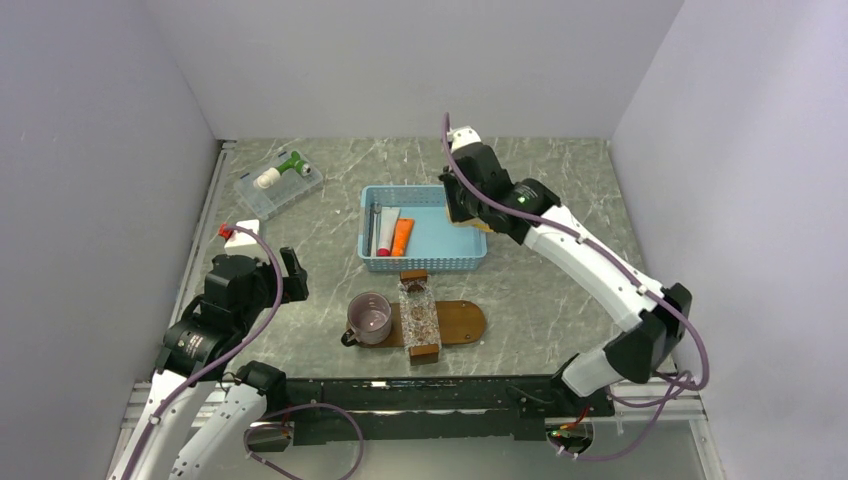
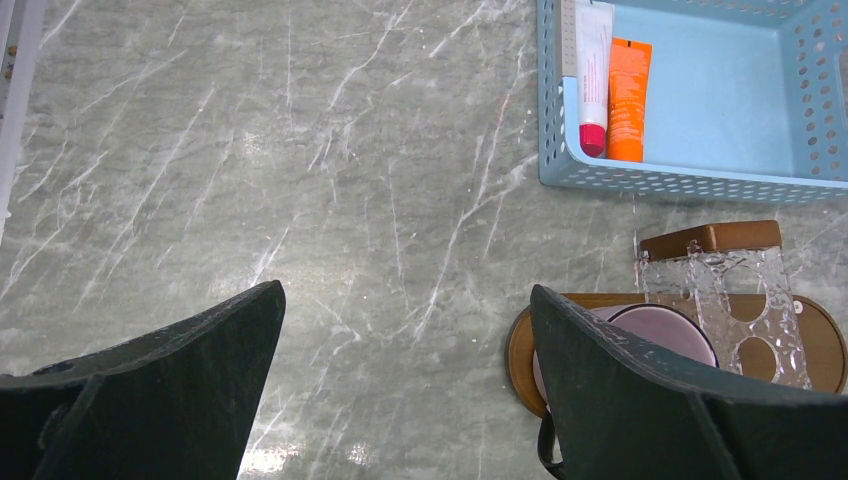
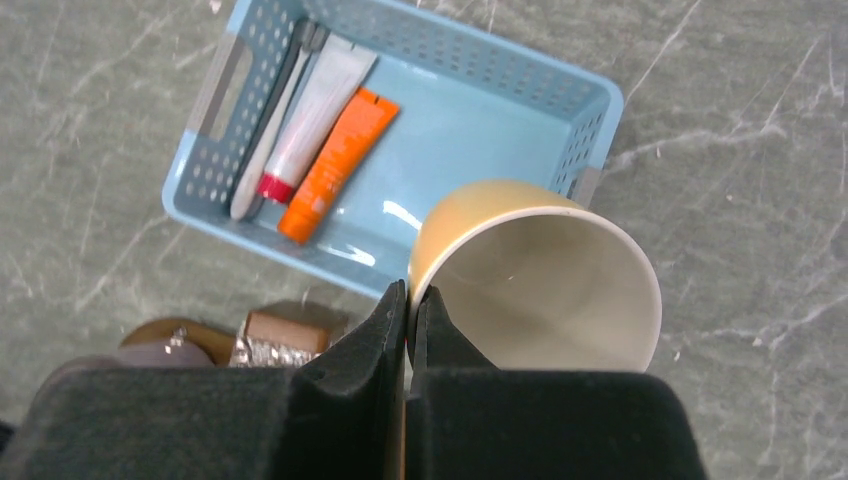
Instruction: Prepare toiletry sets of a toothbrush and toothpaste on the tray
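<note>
**Both toiletries in the blue basket, tray without them**

The grey marbled desk (image 1: 560, 200) carries everything, and the light-blue slotted basket (image 1: 425, 263) sits near its middle. The right arm (image 1: 585, 255) reaches to the basket's right end. The left arm (image 1: 215, 310) stands off to the basket's near left, well apart from it.

The dark-brown wooden tray (image 1: 465, 322) lies just on the near side of the basket, lengthwise to it. A clear box (image 1: 278, 185) sits to the basket's far left.

A clear dimpled holder with brown ends (image 1: 419, 315) lies across the tray, one end pointing at the basket. A purple mug (image 1: 369, 317) stands on the tray's left end, beside that holder.

The right jaws are pinched tight on the rim of a tan cup (image 3: 540, 280), held at the basket's right end with its open mouth toward the wrist camera. The left jaws stand wide apart over bare desk, holding nothing.

Inside the basket, at its left end, a white tube with a red cap (image 3: 310, 120) lies between the two task things. The orange toothpaste (image 3: 338, 165) lies on its inner side, touching it. The thin pale toothbrush (image 3: 262, 150) lies along the basket's left wall.
</note>
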